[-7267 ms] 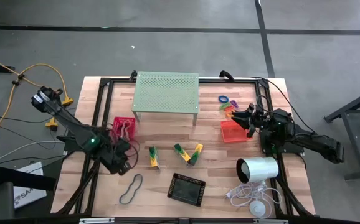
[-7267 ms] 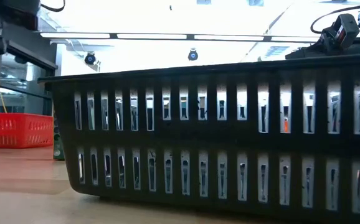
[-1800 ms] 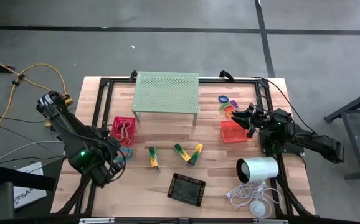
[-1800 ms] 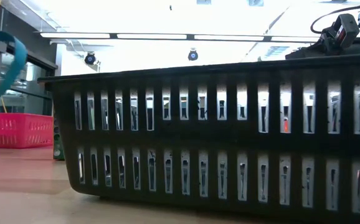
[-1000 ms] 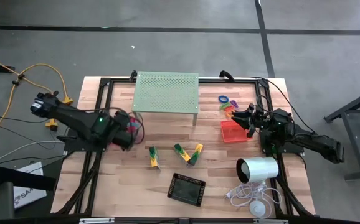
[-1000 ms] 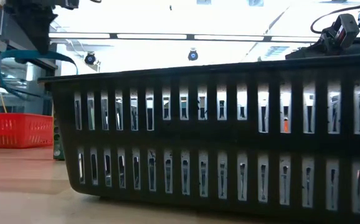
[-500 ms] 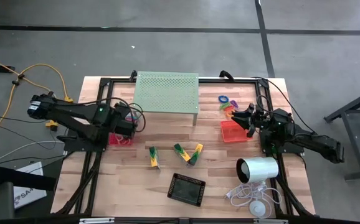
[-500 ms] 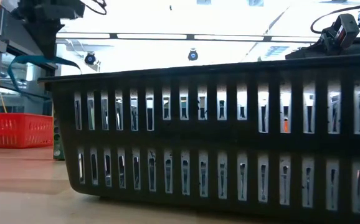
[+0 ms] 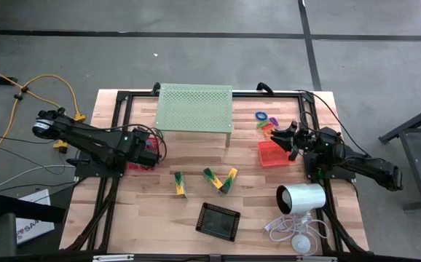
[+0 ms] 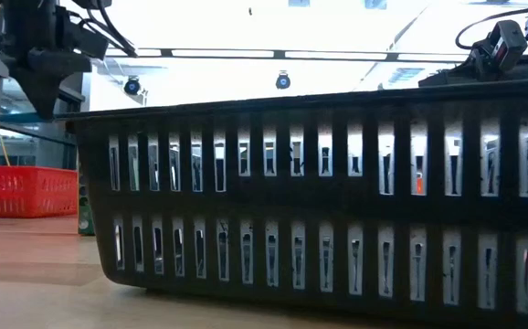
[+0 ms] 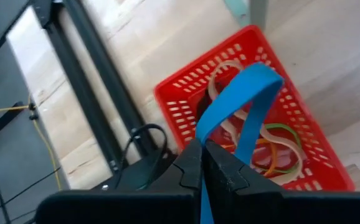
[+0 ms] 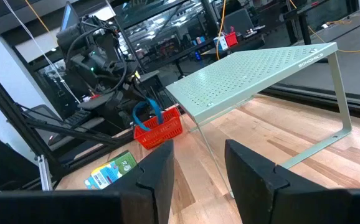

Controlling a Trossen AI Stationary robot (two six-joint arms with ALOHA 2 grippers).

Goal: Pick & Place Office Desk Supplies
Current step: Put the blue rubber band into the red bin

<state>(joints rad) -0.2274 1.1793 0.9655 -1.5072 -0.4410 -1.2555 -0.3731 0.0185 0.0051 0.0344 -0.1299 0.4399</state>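
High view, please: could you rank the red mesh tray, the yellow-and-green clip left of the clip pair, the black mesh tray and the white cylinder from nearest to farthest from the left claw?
1. Red mesh tray, directly under the left claw.
2. Yellow-and-green clip, toward the table's middle.
3. Black mesh tray, near the front edge.
4. White cylinder, far on the right side.

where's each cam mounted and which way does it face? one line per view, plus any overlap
High: overhead, straight down on the table; both arms show.
Low: table height, facing the black tray wall; left arm at upper left.
Left wrist: over the red tray; left gripper shut on blue band.
Right wrist: faces the green stand; right gripper open.
Shared: red tray in all four.
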